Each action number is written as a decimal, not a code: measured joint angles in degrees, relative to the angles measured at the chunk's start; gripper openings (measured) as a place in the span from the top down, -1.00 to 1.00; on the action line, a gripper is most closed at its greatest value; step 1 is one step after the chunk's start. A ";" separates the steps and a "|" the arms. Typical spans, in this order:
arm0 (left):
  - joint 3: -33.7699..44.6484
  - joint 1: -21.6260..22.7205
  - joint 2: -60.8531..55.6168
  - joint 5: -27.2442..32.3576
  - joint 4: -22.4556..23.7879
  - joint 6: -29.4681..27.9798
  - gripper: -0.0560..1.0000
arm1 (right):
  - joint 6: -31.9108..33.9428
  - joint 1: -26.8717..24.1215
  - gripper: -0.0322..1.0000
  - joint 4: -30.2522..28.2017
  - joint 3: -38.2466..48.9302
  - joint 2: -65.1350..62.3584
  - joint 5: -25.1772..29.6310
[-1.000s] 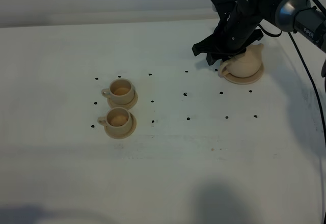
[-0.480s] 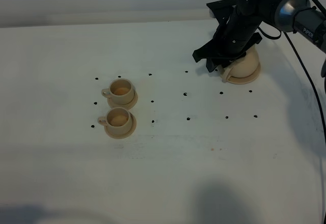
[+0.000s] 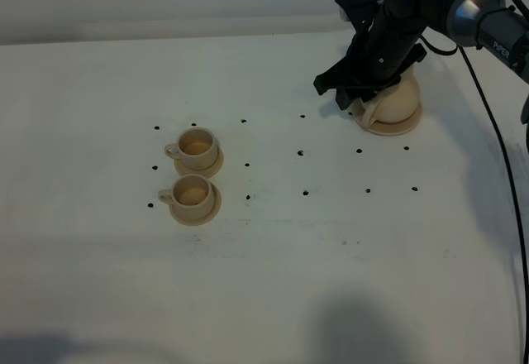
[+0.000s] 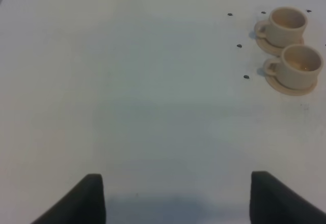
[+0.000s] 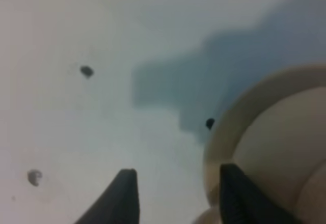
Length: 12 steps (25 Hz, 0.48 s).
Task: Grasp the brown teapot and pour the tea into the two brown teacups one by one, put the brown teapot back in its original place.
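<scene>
The brown teapot (image 3: 397,99) sits on its wide saucer, the original place (image 3: 388,130), at the back right. My right gripper (image 3: 361,106) is at the teapot's left side, partly open beside its handle. In the right wrist view the teapot's body (image 5: 285,147) and the saucer rim (image 5: 239,112) lie against one finger of the right gripper (image 5: 177,170). The two brown teacups (image 3: 198,146) (image 3: 193,194) stand on small saucers at the left. They also show in the left wrist view, one teacup (image 4: 288,24) beyond the other teacup (image 4: 301,63). My left gripper (image 4: 181,198) is open over bare table, far from them.
Small black dots (image 3: 305,192) mark the white table between the cups and the teapot. The right arm's cable (image 3: 496,132) hangs along the right edge. The table's back edge runs just behind the teapot.
The teapot was already standing on the wide saucer; both have only shifted slightly, and my right gripper is not holding the teapot. Cups and left gripper have not moved.
</scene>
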 joint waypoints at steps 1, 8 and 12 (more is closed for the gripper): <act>0.00 0.00 0.00 0.00 0.00 0.00 -0.18 | 0.00 0.04 0.23 0.00 -0.41 0.00 0.06; 0.00 0.00 0.00 0.00 0.00 0.00 -0.18 | -0.62 1.59 0.23 -0.40 -1.32 -0.17 1.41; 0.00 0.00 0.00 0.00 0.00 0.00 -0.18 | -2.24 3.23 0.23 -0.21 -1.32 -0.17 3.02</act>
